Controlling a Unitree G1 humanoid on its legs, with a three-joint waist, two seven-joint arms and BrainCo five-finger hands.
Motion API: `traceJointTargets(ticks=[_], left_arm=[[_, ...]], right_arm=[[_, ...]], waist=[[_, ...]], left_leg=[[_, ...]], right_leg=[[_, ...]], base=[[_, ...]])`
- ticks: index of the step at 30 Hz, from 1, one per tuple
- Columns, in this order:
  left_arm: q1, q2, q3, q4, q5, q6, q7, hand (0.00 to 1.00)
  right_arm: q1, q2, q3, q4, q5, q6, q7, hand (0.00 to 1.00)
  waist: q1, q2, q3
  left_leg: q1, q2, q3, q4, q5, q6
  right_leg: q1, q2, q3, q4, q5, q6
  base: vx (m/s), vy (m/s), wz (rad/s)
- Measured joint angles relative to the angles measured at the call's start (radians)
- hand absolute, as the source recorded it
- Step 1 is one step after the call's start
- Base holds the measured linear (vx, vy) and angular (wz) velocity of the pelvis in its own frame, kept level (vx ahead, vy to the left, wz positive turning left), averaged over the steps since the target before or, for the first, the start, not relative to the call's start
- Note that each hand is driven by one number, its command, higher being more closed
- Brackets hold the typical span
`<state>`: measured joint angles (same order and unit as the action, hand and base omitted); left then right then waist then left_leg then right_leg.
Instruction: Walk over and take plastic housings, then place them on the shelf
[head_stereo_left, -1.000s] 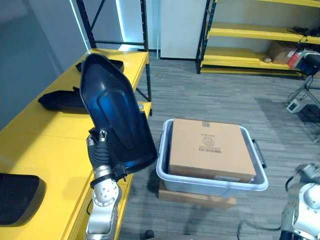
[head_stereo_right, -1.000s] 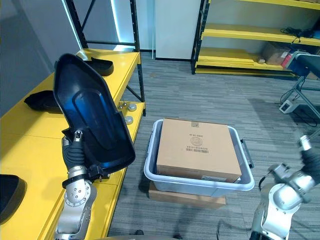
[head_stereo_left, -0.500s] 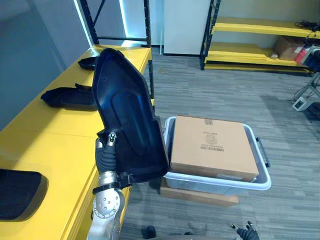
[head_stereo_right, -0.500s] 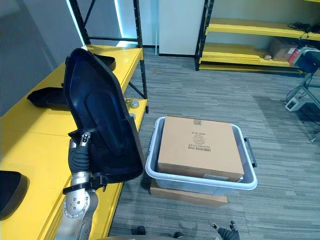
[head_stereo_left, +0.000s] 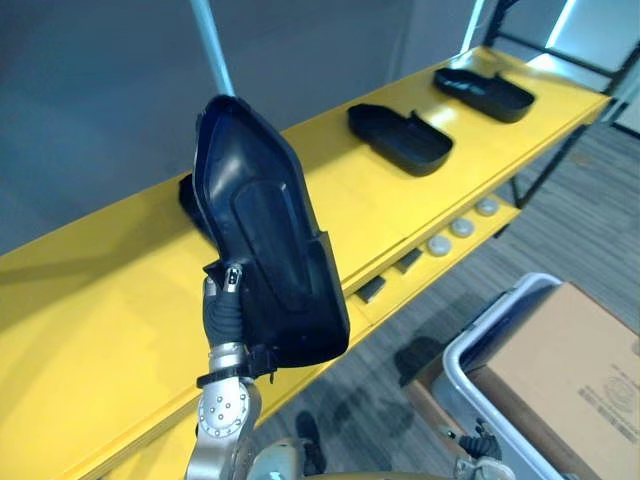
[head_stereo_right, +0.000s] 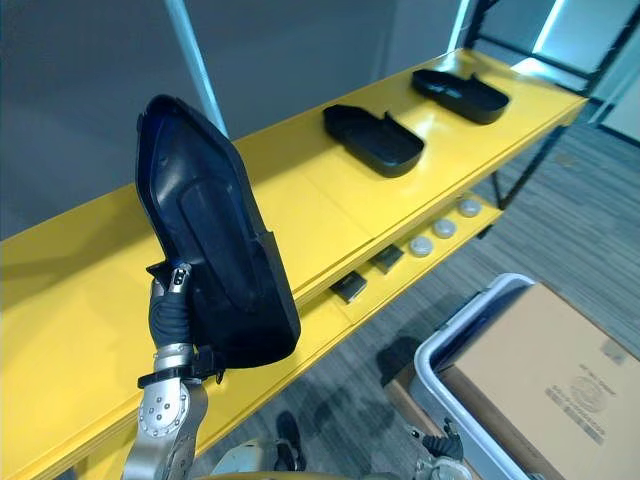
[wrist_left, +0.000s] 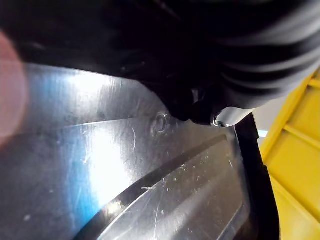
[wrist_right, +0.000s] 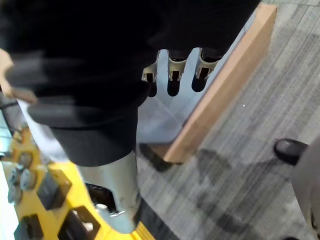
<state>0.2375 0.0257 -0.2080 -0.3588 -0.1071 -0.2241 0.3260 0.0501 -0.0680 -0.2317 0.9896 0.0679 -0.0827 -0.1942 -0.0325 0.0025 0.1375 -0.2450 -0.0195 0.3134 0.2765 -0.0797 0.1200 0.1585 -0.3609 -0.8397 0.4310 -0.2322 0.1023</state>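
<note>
Over the yellow shelf (head_stereo_left: 120, 330), left hand (head_stereo_left: 222, 312) carries upright plastic housing (head_stereo_left: 265, 250)

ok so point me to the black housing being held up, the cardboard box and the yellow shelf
black housing (head_stereo_left: 262, 250), left eye view, middle of its broad face
cardboard box (head_stereo_right: 550, 372), right eye view, its top face
yellow shelf (head_stereo_left: 110, 300), left eye view, bare part of its top surface

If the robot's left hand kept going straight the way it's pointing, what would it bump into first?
Probably the wall behind the yellow shelf: the left robot hand points up and over it with the held housing. A second housing lies just behind, but depth is unclear.
</note>
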Motion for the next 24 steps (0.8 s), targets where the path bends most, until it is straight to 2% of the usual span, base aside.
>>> traceJointTargets(ticks=[1, 2, 3, 4, 5, 6, 7, 8, 9, 10, 11, 12, 14, 19, 23, 24], left_arm=[[-0.005, 0.001, -0.007, 0.002, 0.001, 0.0, 0.001, 1.0], [-0.013, 0.002, -0.017, 0.009, 0.003, 0.0, 0.002, 1.0], [-0.029, 0.012, -0.028, 0.02, 0.006, 0.0, 0.005, 1.0], [-0.038, 0.018, -0.029, 0.031, 0.017, -0.001, 0.005, 1.0], [-0.047, 0.017, -0.029, 0.046, 0.028, -0.001, 0.006, 1.0], [-0.049, 0.017, -0.033, 0.06, 0.039, -0.001, 0.01, 1.0], [-0.049, 0.016, -0.037, 0.063, 0.04, 0.0, 0.022, 1.0], [-0.049, 0.014, -0.038, 0.063, 0.04, -0.001, 0.027, 1.0], [-0.039, 0.012, -0.035, 0.063, 0.041, -0.001, 0.028, 1.0], [-0.027, 0.008, -0.03, 0.06, 0.041, -0.001, 0.03, 1.0], [-0.018, 0.002, -0.027, 0.06, 0.04, -0.001, 0.03, 1.0], [0.001, -0.018, -0.028, 0.057, 0.04, 0.0, 0.029, 1.0], [0.022, -0.034, -0.028, 0.047, 0.038, -0.005, 0.027, 1.0], [0.023, -0.031, -0.059, 0.047, 0.038, -0.001, 0.002, 1.0], [0.018, -0.032, -0.084, 0.047, 0.038, 0.002, 0.001, 1.0], [0.013, -0.033, -0.085, 0.047, 0.038, 0.002, 0.002, 1.0]], right_arm=[[0.0, 0.0, 0.007, -0.001, -0.001, 0.001, 0.002, 0.0], [0.006, 0.006, 0.008, -0.004, -0.002, 0.001, 0.002, 0.0], [0.023, 0.018, 0.008, -0.007, -0.003, 0.002, 0.003, 0.0], [0.035, 0.03, 0.0, -0.027, 0.001, 0.0, 0.003, 0.0], [0.043, 0.026, 0.007, -0.03, -0.001, -0.002, 0.003, 0.0], [0.061, 0.023, 0.016, -0.033, -0.001, -0.001, 0.003, 0.0], [0.091, 0.024, 0.024, -0.047, -0.001, -0.001, 0.002, 0.0], [0.106, 0.024, 0.03, -0.054, -0.001, 0.0, 0.002, 0.0], [0.13, 0.021, 0.045, -0.062, 0.0, 0.005, 0.002, 0.0], [0.149, 0.027, 0.045, -0.075, 0.0, 0.007, 0.001, 0.0], [0.155, 0.028, 0.046, -0.077, 0.0, 0.007, 0.002, 0.0], [0.163, 0.029, 0.047, -0.088, 0.0, 0.007, 0.002, 0.0], [0.159, 0.029, 0.055, -0.124, 0.0, 0.007, 0.001, 0.0], [0.157, 0.067, 0.074, -0.162, 0.0, 0.0, 0.001, 0.0], [0.157, 0.072, 0.077, -0.162, 0.0, -0.007, 0.001, 0.0], [0.156, 0.072, 0.077, -0.159, 0.0, -0.008, 0.001, 0.0]], waist=[[-0.004, -0.005, 0.004], [-0.014, -0.001, 0.016], [-0.024, 0.0, 0.02], [-0.037, -0.004, 0.019], [-0.039, -0.015, 0.02], [-0.039, -0.025, 0.017], [-0.041, -0.033, 0.021], [-0.039, -0.037, 0.024], [-0.035, -0.045, 0.02], [-0.017, -0.056, 0.015], [-0.013, -0.055, 0.012], [-0.006, -0.04, 0.004], [0.003, -0.034, -0.004], [0.016, -0.072, -0.034], [0.019, -0.071, -0.034], [0.019, -0.073, -0.033]], left_leg=[[0.009, -0.013, -0.018, 0.012, -0.017, 0.005], [0.036, -0.022, -0.052, 0.0, -0.018, 0.007], [0.047, -0.027, -0.1, -0.006, -0.015, 0.002], [0.057, -0.042, -0.146, -0.025, -0.01, -0.005], [0.075, -0.061, -0.185, -0.048, 0.004, -0.017], [0.09, -0.089, -0.231, -0.064, 0.011, -0.025], [0.099, -0.114, -0.268, -0.063, 0.011, -0.026], [0.1, -0.127, -0.282, -0.065, 0.011, -0.027], [0.111, -0.145, -0.296, -0.069, 0.005, -0.018], [0.125, -0.155, -0.293, -0.083, 0.001, -0.016], [0.13, -0.154, -0.292, -0.086, -0.002, -0.018], [0.137, -0.131, -0.274, -0.086, -0.014, -0.033], [0.133, -0.095, -0.249, -0.084, -0.016, -0.046], [0.158, -0.068, -0.257, -0.083, -0.008, -0.051], [0.154, -0.07, -0.283, -0.074, -0.008, -0.052], [0.143, -0.066, -0.274, -0.061, -0.027, -0.078]], right_leg=[[-0.031, -0.027, 0.078, 0.097, 0.0, -0.093], [-0.115, -0.017, 0.272, 0.233, 0.02, -0.219], [-0.16, 0.058, 0.437, 0.247, -0.018, -0.17], [-0.194, 0.132, 0.563, 0.228, -0.069, -0.146], [-0.231, 0.186, 0.672, 0.226, -0.103, -0.148], [-0.277, 0.237, 0.769, 0.226, -0.126, -0.132], [-0.311, 0.263, 0.841, 0.227, -0.139, -0.106], [-0.324, 0.266, 0.867, 0.221, -0.141, -0.091], [-0.327, 0.253, 0.876, 0.153, -0.122, -0.064], [-0.32, 0.23, 0.861, 0.052, -0.082, -0.045], [-0.309, 0.225, 0.853, 0.037, -0.05, -0.034], [-0.281, 0.227, 0.816, -0.01, -0.036, -0.036], [-0.246, 0.246, 0.787, -0.072, -0.004, -0.039], [-0.174, 0.276, 0.753, -0.155, 0.013, -0.057], [-0.146, 0.274, 0.702, -0.164, 0.012, -0.059], [-0.146, 0.27, 0.69, -0.166, 0.014, -0.062]], base=[[0.06, 0.111, 0.46], [0.07, 0.116, 0.76], [0.09, 0.073, 1.09], [0.08, 0.016, 1.2], [0.13, -0.017, 1.3], [0.14, -0.036, 1.49], [0.14, -0.045, 1.41], [0.08, -0.051, 1.45], [0.09, -0.068, 1.13], [0.1, -0.086, 1.0], [0.16, -0.118, 0.75], [0.19, -0.132, 0.56], [0.18, -0.123, 0.27], [0.16, -0.132, 0.09], [0.05, -0.066, 0.3], [0.01, -0.048, 0.46]])
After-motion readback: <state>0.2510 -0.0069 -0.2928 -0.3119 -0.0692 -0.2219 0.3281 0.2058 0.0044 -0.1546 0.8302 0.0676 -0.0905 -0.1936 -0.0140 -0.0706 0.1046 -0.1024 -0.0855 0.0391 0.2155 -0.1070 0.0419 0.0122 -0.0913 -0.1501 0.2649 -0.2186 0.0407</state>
